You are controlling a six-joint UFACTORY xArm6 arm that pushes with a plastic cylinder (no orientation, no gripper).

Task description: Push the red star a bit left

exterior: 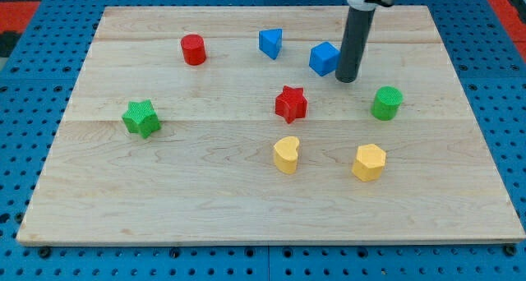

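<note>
Wooden tabletop point(164, 191), unmarked by any readable writing, carries from the view's left a green star point(140, 117), a red cylinder point(193, 49) and a blue triangle point(270, 43). The red star point(290, 103) sits near the middle above a yellow heart point(286, 154). Further right, my tip point(347, 78), a plain rod with nothing to open or close, stands just beside a blue cube point(325, 58), up and to the right of the red star.

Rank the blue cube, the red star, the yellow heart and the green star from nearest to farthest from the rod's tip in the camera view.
Measured from my tip:
1. Blue cube, right beside it on the view's left.
2. Red star, lower left, mid-board.
3. Yellow heart, farther toward the view's bottom.
4. Green star, far at the view's left.
</note>
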